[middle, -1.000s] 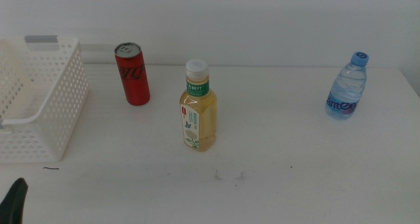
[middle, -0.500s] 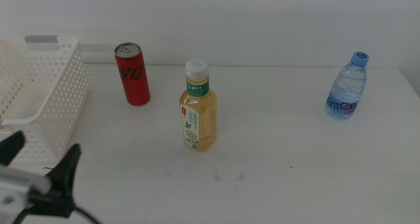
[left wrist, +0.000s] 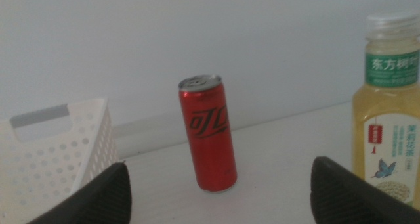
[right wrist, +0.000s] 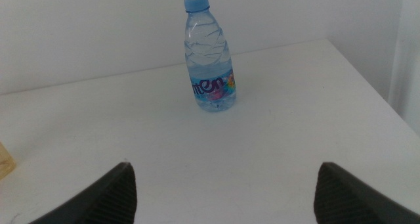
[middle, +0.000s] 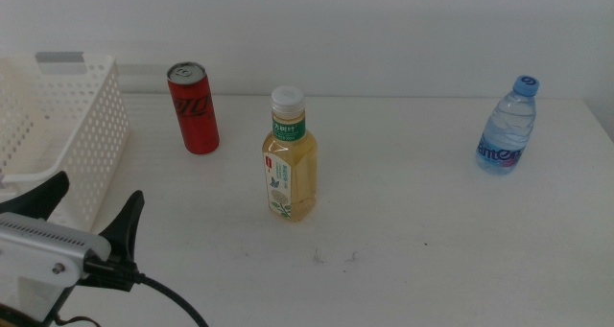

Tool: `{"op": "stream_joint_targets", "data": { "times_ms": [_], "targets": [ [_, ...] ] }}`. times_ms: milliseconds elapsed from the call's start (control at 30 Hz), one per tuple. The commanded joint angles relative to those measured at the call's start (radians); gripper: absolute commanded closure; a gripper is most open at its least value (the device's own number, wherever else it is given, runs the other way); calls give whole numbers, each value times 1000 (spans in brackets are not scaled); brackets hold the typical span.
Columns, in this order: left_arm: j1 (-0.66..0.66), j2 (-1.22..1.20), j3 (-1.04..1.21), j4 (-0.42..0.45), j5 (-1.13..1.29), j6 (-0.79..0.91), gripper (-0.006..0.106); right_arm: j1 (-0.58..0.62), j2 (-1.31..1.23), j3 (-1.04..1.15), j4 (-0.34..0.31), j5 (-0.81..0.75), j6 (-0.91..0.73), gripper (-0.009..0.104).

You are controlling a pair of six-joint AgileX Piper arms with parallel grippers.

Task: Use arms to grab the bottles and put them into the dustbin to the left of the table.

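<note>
My left tool (middle: pixel 91 212) has advanced from the frame's edge, jaws wide and empty, toward the red can (middle: pixel 194 107), which stands right of the dustbin (middle: pixel 91 126). I judge the first grab is starting; all bottles are on the surface (middle: pixel 403 212), none binned.

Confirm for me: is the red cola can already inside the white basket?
No, the red cola can stands upright on the table, beside the white basket, not in it.

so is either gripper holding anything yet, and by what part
Nothing is held. The left gripper is open near the dustbin; the right gripper is open, facing the water bottle.
</note>
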Motion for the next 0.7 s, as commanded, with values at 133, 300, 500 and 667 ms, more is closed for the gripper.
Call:
{"op": "stream_joint_targets", "data": {
  "times_ms": [133,300,500,667],
  "targets": [
    [2,5,0,34,-33,-18,7,-7,-4,3,-11,-5,-4,10],
    [2,5,0,8,-33,-84,7,-7,-4,3,-11,-5,-4,10],
    [2,5,-18,8,45,-112,7,-7,-4,3,-11,-5,-4,10],
    [2,5,-141,61,277,-154,7,-7,-4,3,-11,-5,-4,10]
  ]
}}
